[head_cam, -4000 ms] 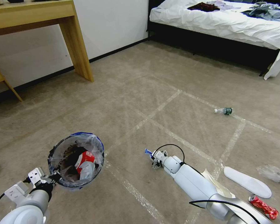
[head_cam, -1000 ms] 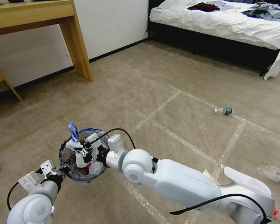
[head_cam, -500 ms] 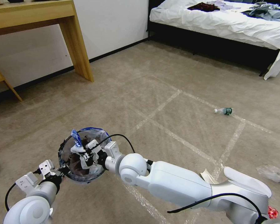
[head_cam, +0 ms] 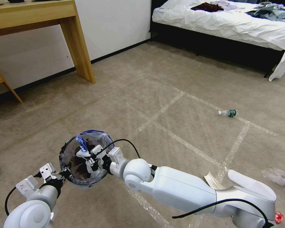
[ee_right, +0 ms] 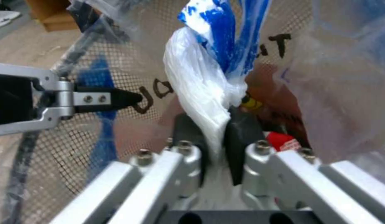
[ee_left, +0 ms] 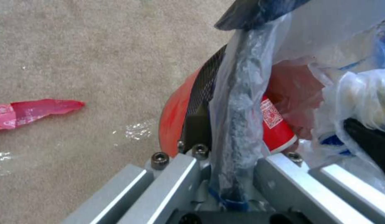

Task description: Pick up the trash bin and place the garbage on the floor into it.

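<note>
The trash bin (head_cam: pixel 73 148), with a black rim, mesh wall and a clear blue-edged bag, hangs above the carpet floor (head_cam: pixel 167 95). My left gripper (head_cam: pixel 64 173) is shut on its near rim (ee_left: pixel 238 124), with the red base (ee_left: pixel 173 118) beside it. My right gripper (head_cam: pixel 87 156) reaches inside the bin, shut on a white and blue plastic wrapper (ee_right: pixel 204 90). Red and white garbage (ee_left: pixel 279 124) lies in the bag. On the floor lie a clear green-labelled bottle (head_cam: pixel 228 112), a red wrapper (ee_left: pixel 30 110) and a crushed red can (head_cam: pixel 278 217).
A wooden table leg (head_cam: pixel 80 47) stands at the back left and a bed (head_cam: pixel 231 25) at the back right. A white slipper (head_cam: pixel 251 185), crumpled clear plastic (head_cam: pixel 275 176) and a brown cardboard piece (head_cam: pixel 212 181) lie near my right arm.
My right arm carried the white and blue wrapper from the floor to the bin. Over the last second it lowered the wrapper deeper inside. The bin shifted slightly.
</note>
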You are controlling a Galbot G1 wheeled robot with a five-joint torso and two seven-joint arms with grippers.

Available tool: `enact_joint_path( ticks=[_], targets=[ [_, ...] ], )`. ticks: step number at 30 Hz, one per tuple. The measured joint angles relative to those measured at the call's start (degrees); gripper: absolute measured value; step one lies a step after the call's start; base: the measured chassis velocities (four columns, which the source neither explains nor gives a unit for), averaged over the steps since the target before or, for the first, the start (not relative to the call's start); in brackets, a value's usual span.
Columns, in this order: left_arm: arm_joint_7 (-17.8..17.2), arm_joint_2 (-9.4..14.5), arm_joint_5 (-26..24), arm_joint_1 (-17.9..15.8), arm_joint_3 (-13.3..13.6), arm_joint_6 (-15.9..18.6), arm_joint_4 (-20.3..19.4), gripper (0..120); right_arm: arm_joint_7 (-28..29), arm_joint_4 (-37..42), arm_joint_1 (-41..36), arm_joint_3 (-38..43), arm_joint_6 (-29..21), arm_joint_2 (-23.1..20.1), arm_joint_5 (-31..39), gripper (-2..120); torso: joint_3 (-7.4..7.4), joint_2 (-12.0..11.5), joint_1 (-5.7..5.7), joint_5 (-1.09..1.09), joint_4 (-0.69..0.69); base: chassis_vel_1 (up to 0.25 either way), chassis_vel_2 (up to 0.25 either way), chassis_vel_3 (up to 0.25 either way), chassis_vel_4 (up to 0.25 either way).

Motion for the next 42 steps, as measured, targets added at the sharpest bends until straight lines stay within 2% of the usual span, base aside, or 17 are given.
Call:
enact_joint_path(
  ticks=[1, 3, 4, 6, 7, 9, 10, 12, 13, 15, 18, 20, 22, 23, 31, 42],
  targets=[
    [0.00, 0.00, 0.00, 0.00, 0.00, 0.00, 0.00, 0, 0.00, 0.00, 0.00, 0.00, 0.00, 0.00, 0.00, 14, 0.00, 0.00, 0.00, 0.00, 0.00, 0.000, 0.000, 0.000, 0.000],
    [0.02, -0.01, 0.03, -0.01, 0.00, -0.03, 0.07, 0, 0.10, 0.25, -0.12, 0.32, -0.01, -0.29, -0.25, 25, 0.00, 0.00, 0.00, 0.00, 0.00, 0.000, 0.000, 0.000, 0.000],
    [0.02, -0.01, 0.03, -0.01, 0.00, -0.03, 0.07, 0, 0.10, 0.25, -0.12, 0.32, -0.01, -0.29, -0.25, 25, 0.00, 0.00, 0.00, 0.00, 0.00, 0.000, 0.000, 0.000, 0.000],
    [0.02, -0.03, 0.08, 0.01, 0.01, -0.05, 0.23, 0, 0.17, 0.78, -0.08, 0.68, -0.21, -0.75, -0.30, 36, 0.00, 0.00, 0.00, 0.00, 0.00, 0.000, 0.000, 0.000, 0.000],
    [0.02, -0.03, 0.08, 0.01, 0.01, -0.05, 0.23, 0, 0.17, 0.78, -0.08, 0.68, -0.21, -0.75, -0.30, 36, 0.00, 0.00, 0.00, 0.00, 0.00, 0.000, 0.000, 0.000, 0.000],
    [0.03, -0.08, 0.13, 0.05, -0.01, -0.06, 0.30, 0, 0.34, 1.51, 0.07, 1.11, -0.74, -1.23, -0.30, 46, 0.00, 0.00, 0.00, 0.00, 0.00, 0.000, 0.000, 0.000, 0.000],
    [0.03, -0.08, 0.13, 0.05, -0.01, -0.06, 0.30, 0, 0.34, 1.51, 0.07, 1.11, -0.74, -1.23, -0.30, 46, 0.00, 0.00, 0.00, 0.00, 0.00, 0.000, 0.000, 0.000, 0.000],
    [0.04, -0.09, 0.17, 0.06, -0.07, -0.07, 0.36, 0, 0.76, 2.63, 0.19, 1.46, -1.51, -1.87, -0.04, 58, 0.00, 0.00, 0.00, 0.00, 0.00, 0.000, 0.000, 0.000, 0.000],
    [0.04, -0.09, 0.17, 0.06, -0.07, -0.07, 0.36, 0, 0.76, 2.63, 0.19, 1.46, -1.51, -1.87, -0.04, 58, 0.00, 0.00, 0.00, 0.00, 0.00, 0.000, 0.000, 0.000, 0.000],
    [0.05, -0.08, 0.17, 0.03, -0.14, -0.09, 0.45, 0, 1.14, 3.68, 0.22, 1.78, -2.14, -2.64, 0.16, 70, 0.00, 0.00, 0.00, 0.00, 0.00, 0.000, 0.000, 0.000, 0.000],
    [0.08, -0.05, 0.16, -0.02, -0.15, -0.09, 0.56, 0, 1.32, 4.17, 0.21, 1.96, -2.40, -3.03, 0.27, 75, 0.00, 0.00, 0.00, 0.00, 0.00, 0.000, 0.000, 0.000, 0.000],
    [0.08, -0.04, 0.18, -0.09, -0.18, -0.09, 0.80, 0, 1.71, 5.35, 0.16, 2.47, -2.96, -4.21, 0.52, 86, 0.00, 0.00, 0.00, 0.00, 0.01, 0.000, 0.000, 0.000, 0.000],
    [0.08, -0.05, 0.19, -0.11, -0.15, -0.09, 0.85, 0, 1.83, 5.80, 0.17, 2.64, -3.19, -4.54, 0.64, 90, 0.00, 0.00, 0.00, 0.00, 0.00, 0.000, 0.000, 0.000, 0.000],
    [0.08, -0.09, 0.25, -0.11, -0.11, -0.09, 0.95, 0, 2.16, 6.60, 0.16, 2.93, -3.60, -5.11, 0.92, 96, 0.00, 0.00, 0.00, 0.01, 0.00, 0.000, 0.000, 0.000, 0.000],
    [0.07, -0.05, 0.35, -0.10, -0.12, -0.12, 1.17, 0, 3.64, 11.10, 0.13, 5.54, -5.52, -8.27, 2.72, 100, 0.00, 0.00, 0.00, 0.00, -0.01, 0.000, 0.000, 0.000, 0.000],
    [0.05, -0.11, 0.45, -0.14, -0.04, -0.12, 1.32, 0, 4.17, 15.48, 0.54, 9.24, -6.24, -8.74, 5.41, 100, 0.00, 0.00, 0.00, 0.00, 0.01, 0.000, 0.000, 0.000, 0.000]
  ],
)
